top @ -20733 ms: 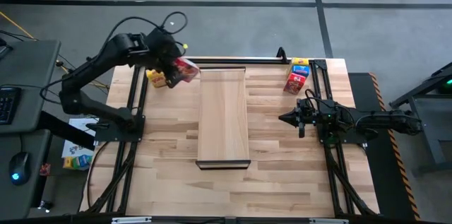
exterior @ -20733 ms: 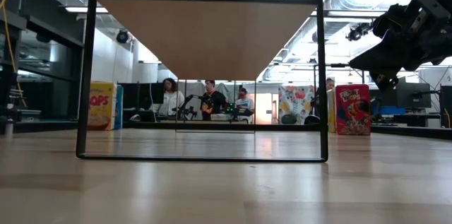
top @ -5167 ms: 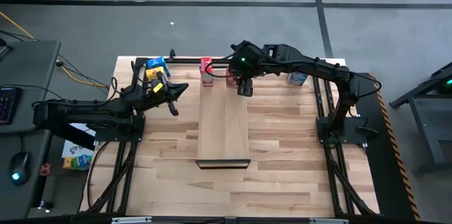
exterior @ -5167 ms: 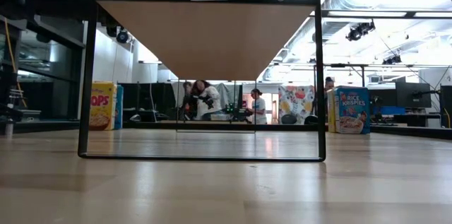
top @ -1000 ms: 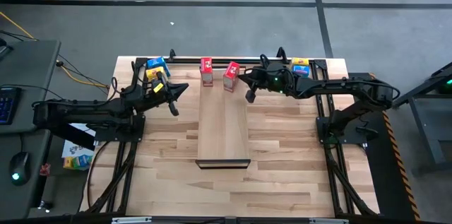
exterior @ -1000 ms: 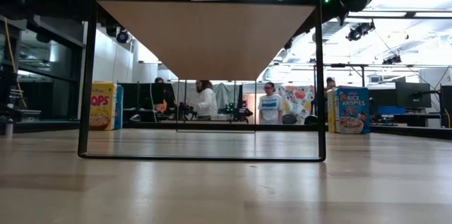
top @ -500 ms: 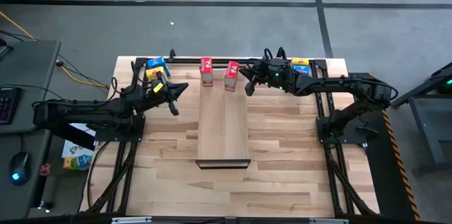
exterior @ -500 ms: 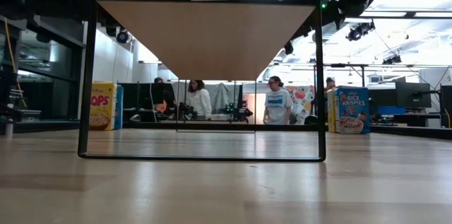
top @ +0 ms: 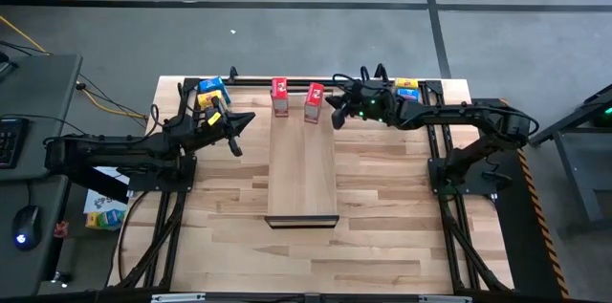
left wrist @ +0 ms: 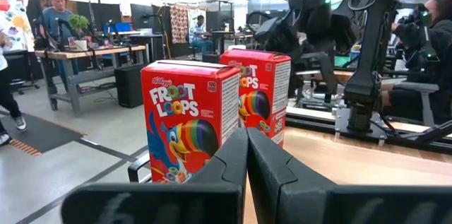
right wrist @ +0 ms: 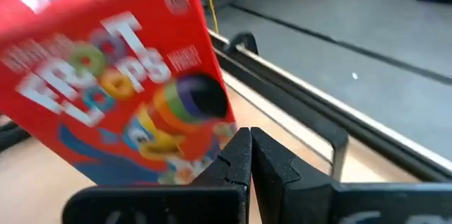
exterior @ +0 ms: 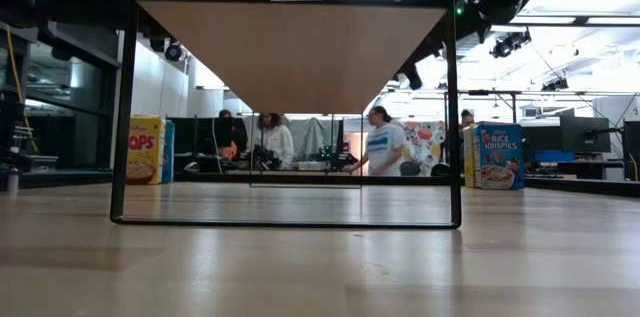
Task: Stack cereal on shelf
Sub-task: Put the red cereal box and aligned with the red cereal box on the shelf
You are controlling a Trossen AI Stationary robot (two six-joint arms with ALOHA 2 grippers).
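In front of where people point(exterior: 380, 147) stand (beyond), butcher-block tabletop point(top: 382, 207) spreads.

In the right wrist view the red cereal box point(right wrist: 116, 86) is blurred and its upper part is cut off by the picture's edge, so the print is hard to read. In the low view the shelf point(exterior: 290, 52) shows only its underside; the boxes standing on it are hidden. The yellow box point(exterior: 145, 149) there is partly hidden behind the dark frame post point(exterior: 122, 107). In the high view the print on the blue box point(top: 212, 86) is too small to read.
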